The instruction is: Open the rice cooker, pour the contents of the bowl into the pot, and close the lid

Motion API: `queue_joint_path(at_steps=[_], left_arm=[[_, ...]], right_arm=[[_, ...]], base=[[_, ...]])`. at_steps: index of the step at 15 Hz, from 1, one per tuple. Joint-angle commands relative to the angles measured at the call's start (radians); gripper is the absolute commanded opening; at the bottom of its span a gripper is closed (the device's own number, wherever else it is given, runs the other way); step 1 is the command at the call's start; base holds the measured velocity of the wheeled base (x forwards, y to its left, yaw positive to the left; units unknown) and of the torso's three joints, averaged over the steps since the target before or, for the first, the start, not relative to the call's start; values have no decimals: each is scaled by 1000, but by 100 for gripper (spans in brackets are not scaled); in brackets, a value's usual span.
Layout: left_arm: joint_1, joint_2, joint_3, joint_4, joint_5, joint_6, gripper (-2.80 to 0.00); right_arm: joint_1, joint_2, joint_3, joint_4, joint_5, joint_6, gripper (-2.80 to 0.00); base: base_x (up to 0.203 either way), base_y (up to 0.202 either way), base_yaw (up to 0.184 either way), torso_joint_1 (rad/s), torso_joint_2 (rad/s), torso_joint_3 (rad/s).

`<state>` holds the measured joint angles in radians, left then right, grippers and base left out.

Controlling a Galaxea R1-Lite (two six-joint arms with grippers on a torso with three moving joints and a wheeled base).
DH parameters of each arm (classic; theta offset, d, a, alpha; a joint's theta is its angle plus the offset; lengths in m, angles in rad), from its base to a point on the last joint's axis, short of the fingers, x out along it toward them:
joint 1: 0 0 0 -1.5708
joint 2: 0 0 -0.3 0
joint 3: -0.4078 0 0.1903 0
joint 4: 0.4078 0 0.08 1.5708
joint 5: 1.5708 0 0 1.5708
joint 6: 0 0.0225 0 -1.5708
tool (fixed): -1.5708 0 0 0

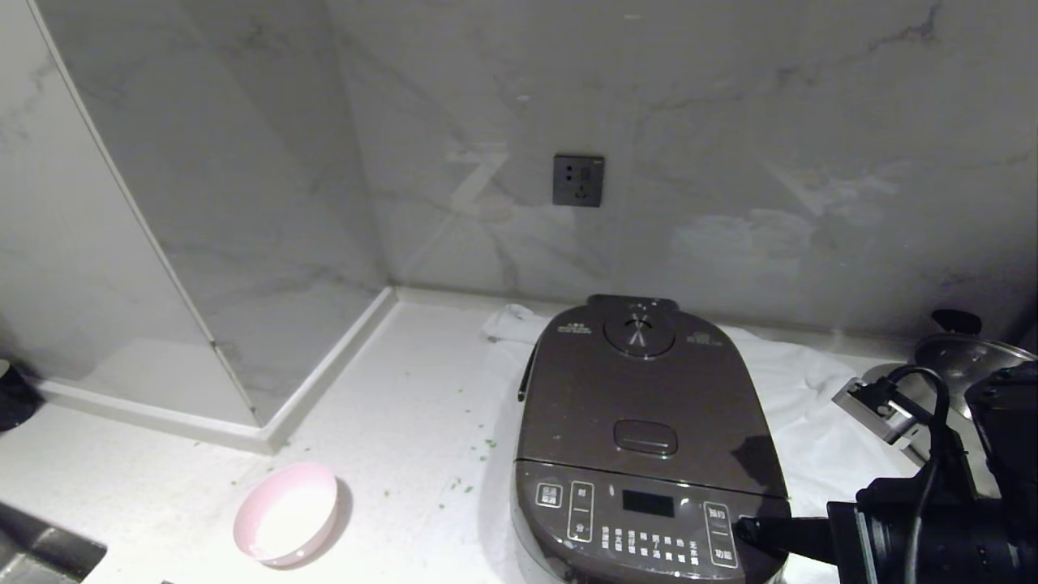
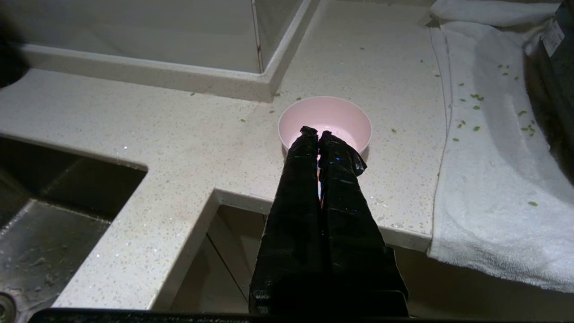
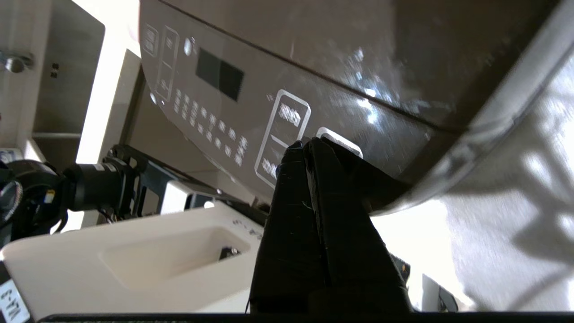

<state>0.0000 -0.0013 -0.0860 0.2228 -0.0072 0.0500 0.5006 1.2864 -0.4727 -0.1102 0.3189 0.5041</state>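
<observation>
Head view, left to right. Bowl (image 1: pixel 285 513) sits lower left on the tabletop (image 1: pixel 389 422), upright, pale inside showing, well apart from the cooker (image 1: pixel 649 442). Green flecks scattered on the tabletop btwn bowl and cooker. Cooker is lower centre, resting on a white towel (image 1: pixel 811 422); lid (image 1: pixel 641 389) down flat, vent near its far edge, release button nearer the front panel. Pot not visible w/ lid shut. Wall socket (image 1: pixel 578 180) above the cooker, centre of frame. Steel pan (image 1: pixel 965 357) at right edge, partly behind the right arm.

Right gripper (image 1: pixel 742 531) comes in from lower right, tip at the front-right corner of the cooker's button panel, by the rightmost buttons. Right wrist view: its jaws pressed together, holding nothing (image 3: pixel 305 148), tip right at the panel; contact can't be confirmed.

Left gripper (image 2: pixel 317 133) is out of the head view; in the left wrist view its jaws are closed, empty, pointing at the bowl (image 2: pixel 332 112) from off the tabletop edge, apart from it. Sink (image 2: pixel 49 224) lower left in that view.
</observation>
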Motion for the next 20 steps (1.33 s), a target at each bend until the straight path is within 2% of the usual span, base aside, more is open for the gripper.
queue_joint_path(at_steps=[1,6,9,13,16,18,20], left_arm=[[0,-2,0,1,1,1,-280],[0,-2,0,1,1,1,-280],[0,-2,0,1,-2,2,-280],[0,-2,0,1,-2,1,-280],[0,-2,0,1,0,-7,-280],[0,-2,0,1,1,-9,-280],[0,-2,0,1,1,-9,-280]], right_arm=[[1,19,13,-8,2,5,-280],[1,-43,13,-9,-6,5,-280],[-1,-152,-68,44,-35,4,-280],[-3,-316,-182,162,-183,-33,-280],[-5,-493,-229,232,-327,-63,-280],[-32,-600,-292,317,-423,-124,-280],[-93,-677,-337,361,-472,-219,-280]], base=[[0,0,0,0,0,0],[0,0,0,0,0,0],[0,0,0,0,0,0],[0,0,0,0,0,0],[0,0,0,0,0,0],[0,0,0,0,0,0],[0,0,0,0,0,0]])
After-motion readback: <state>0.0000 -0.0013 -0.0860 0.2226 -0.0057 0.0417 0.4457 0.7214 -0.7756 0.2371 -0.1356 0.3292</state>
